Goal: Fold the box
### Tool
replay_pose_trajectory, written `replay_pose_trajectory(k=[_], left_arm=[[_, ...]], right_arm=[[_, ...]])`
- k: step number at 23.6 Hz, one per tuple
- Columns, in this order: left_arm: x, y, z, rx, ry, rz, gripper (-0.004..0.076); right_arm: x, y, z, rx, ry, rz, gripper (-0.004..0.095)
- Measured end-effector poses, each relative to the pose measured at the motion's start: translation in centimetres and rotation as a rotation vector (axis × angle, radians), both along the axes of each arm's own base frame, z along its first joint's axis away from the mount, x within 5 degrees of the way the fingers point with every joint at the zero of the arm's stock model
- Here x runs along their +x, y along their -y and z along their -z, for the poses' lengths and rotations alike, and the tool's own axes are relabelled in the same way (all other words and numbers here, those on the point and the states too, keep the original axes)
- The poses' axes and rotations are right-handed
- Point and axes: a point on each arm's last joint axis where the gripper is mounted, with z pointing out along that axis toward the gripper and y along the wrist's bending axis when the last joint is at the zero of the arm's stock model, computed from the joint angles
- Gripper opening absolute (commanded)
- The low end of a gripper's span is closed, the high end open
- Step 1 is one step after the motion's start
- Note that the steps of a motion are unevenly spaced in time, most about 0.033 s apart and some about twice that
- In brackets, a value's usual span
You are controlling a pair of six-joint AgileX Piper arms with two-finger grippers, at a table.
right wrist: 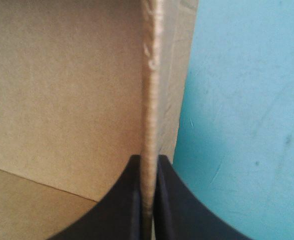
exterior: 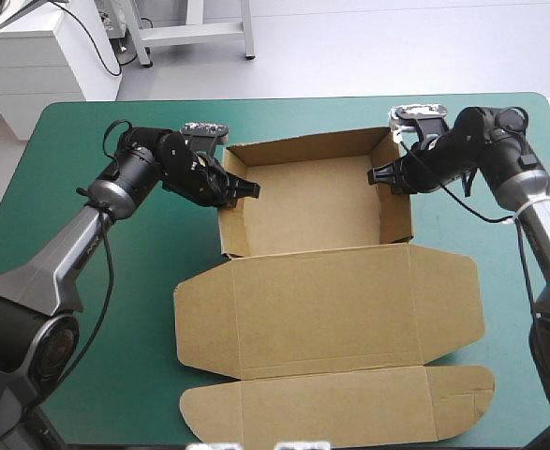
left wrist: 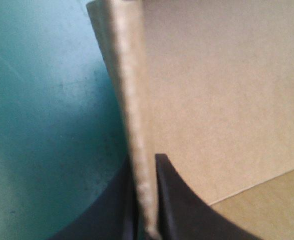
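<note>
Brown box (exterior: 304,217) blurred, pinched, left gripper (exterior: 243,187), right gripper (exterior: 380,175)

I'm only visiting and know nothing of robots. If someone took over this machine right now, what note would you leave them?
Brown cardboard box: on the teal-green table cover, toward the far edge.
Left hand, two black fingers: shut on the box's left side wall.
Right hand: shut on the right side wall.
Done: the far and side walls stand, making an open tray.
Left: the lid panel and its tuck flap lie flat toward the near edge. Probably both walls need securing before either hand lets go.
</note>
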Motion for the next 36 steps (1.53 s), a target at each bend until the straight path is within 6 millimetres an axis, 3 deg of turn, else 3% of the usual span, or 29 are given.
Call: replay_pose_trajectory(k=[7, 14, 16, 17, 18, 20, 21, 22, 24, 25, 28, 32, 36], left_arm=[[1.2, 0.6, 3.5, 0.047, -0.103, 0.009, -0.0008], [1.9, 0.8, 4.1, 0.081, -0.097, 0.018, -0.0001], [2.0, 0.9, 4.1, 0.088, -0.103, 0.032, 0.0078], [2.0, 0.9, 4.0, 0.093, -0.102, 0.046, 0.0199], [2.0, 0.9, 3.9, 0.108, -0.112, 0.075, 0.026], [1.9, 0.9, 3.7, 0.117, -0.126, 0.106, 0.0493], [1.9, 1.0, 3.4, 0.124, -0.129, 0.122, 0.059], [1.9, 0.9, 2.8, 0.13, -0.127, 0.132, 0.062], [1.9, 0.9, 2.2, 0.132, -0.124, 0.129, 0.0624], [2.0, 0.9, 2.0, 0.133, -0.121, 0.128, 0.0624], [2.1, 0.9, 1.2, 0.127, -0.099, 0.126, 0.0624], [2.3, 1.0, 0.1, 0.113, -0.065, 0.124, 0.0618], [2.3, 1.1, -1.1, 0.09, -0.033, 0.122, 0.0515]], right_arm=[[2.3, -0.3, 5.1, -0.035, -0.163, -0.006, -0.0015], [3.3, -0.4, 6.4, -0.043, -0.189, 0.01, -0.0015], [3.4, -0.3, 6.5, -0.043, -0.189, 0.012, -0.0007], [3.4, -0.3, 6.5, -0.044, -0.189, 0.012, 0.004], [3.4, -0.4, 6.5, -0.042, -0.187, 0.007, 0.0084], [3.5, -0.5, 6.6, -0.038, -0.185, -0.012, 0.0277], [3.4, -0.6, 7.1, -0.041, -0.211, -0.033, 0.0452], [3.2, -0.8, 7.9, -0.044, -0.258, -0.054, 0.0573], [3.1, -0.8, 8.2, -0.049, -0.279, -0.066, 0.0734], [3.1, -0.8, 8.2, -0.05, -0.28, -0.068, 0.0749], [3.3, -0.8, 7.2, -0.05, -0.263, -0.075, 0.0744], [3.8, -0.9, 4.0, -0.038, -0.164, -0.076, 0.0744], [3.1, -0.7, 1.1, -0.037, -0.083, -0.076, 0.0744]])
